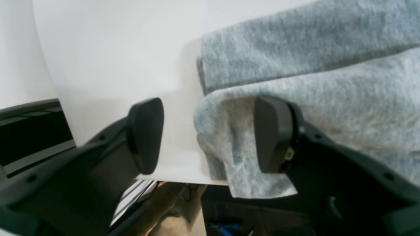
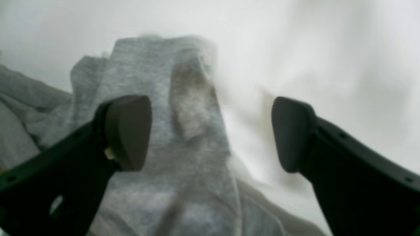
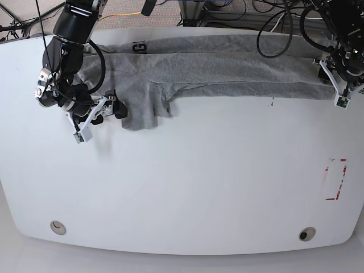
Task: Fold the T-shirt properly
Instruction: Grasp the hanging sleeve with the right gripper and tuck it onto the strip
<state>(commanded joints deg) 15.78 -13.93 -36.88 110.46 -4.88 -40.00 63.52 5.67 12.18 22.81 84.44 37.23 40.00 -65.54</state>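
Heather-grey T-shirt (image 3: 227, 71) with dark lettering, white table (image 3: 187, 187), black grippers, red mark (image 3: 335, 180) near right edge.

Bright, even overhead light; faint soft shadows on the white table (image 3: 187, 187). The right wrist view is hazy and unfocused; the left wrist view's near foreground blurs.

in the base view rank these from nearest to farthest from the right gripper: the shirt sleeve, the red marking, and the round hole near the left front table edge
1. T-shirt sleeve, just beside the right gripper.
2. Round hole, toward the front-left edge of the table.
3. Red marking, far across on the view's right.
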